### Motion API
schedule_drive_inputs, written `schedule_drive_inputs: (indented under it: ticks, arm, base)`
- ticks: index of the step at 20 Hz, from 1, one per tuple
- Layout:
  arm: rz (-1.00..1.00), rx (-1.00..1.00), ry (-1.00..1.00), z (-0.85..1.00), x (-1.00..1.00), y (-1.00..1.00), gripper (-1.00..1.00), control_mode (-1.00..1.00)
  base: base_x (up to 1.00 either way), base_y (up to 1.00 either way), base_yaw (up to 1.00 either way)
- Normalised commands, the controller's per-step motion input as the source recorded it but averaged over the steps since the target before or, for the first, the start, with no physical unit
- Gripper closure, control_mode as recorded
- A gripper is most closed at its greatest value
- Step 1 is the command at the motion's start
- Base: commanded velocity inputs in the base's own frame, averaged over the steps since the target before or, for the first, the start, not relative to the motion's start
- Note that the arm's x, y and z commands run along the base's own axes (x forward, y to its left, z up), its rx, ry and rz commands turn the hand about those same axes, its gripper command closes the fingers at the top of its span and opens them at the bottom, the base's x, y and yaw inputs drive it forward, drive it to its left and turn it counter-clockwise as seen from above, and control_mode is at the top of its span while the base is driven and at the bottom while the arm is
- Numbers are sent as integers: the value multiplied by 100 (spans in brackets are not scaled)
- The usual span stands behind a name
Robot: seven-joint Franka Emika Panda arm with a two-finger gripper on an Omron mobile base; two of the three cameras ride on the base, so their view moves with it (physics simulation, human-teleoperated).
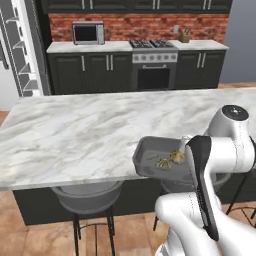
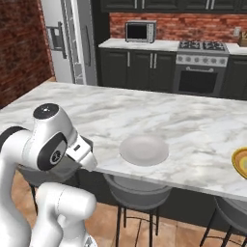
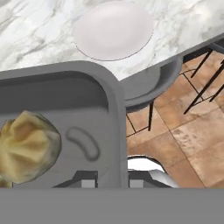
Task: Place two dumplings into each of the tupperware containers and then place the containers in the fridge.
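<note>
Clamped on the near rim of a tupperware container, the gripper has its fingers pinched against the tray's wall, one tip inside and one outside. In the left base view the container hangs lifted at the near edge of the marble counter, partly past it, above the stools. Two dumplings lie in its right part; the hand view shows one dumpling close up, resting on the tray floor beside the gripped wall.

Judging by this, the filling of this container looks done and the carrying step is in hand. The next move calls for keeping the tray level so the dumplings do not roll out, then turning toward the fridge, which stands far off to the left, well apart from the counter.

A round white plate sits on the counter just right of the arm, with nothing on it. A yellow-rimmed plate shows at the far right edge.
</note>
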Motion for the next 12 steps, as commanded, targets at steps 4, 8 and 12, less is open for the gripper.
schedule_drive_inputs:
  ticks: [4, 8, 12]
  arm:
    - [0, 0, 0, 0, 0, 0, 100, 100]
    - [0, 0, 0, 0, 0, 0, 100, 100]
    - [0, 0, 0, 0, 0, 0, 100, 100]
  base:
    - [-44, 62, -2]
    - [-44, 78, -2]
    - [-24, 86, -3]
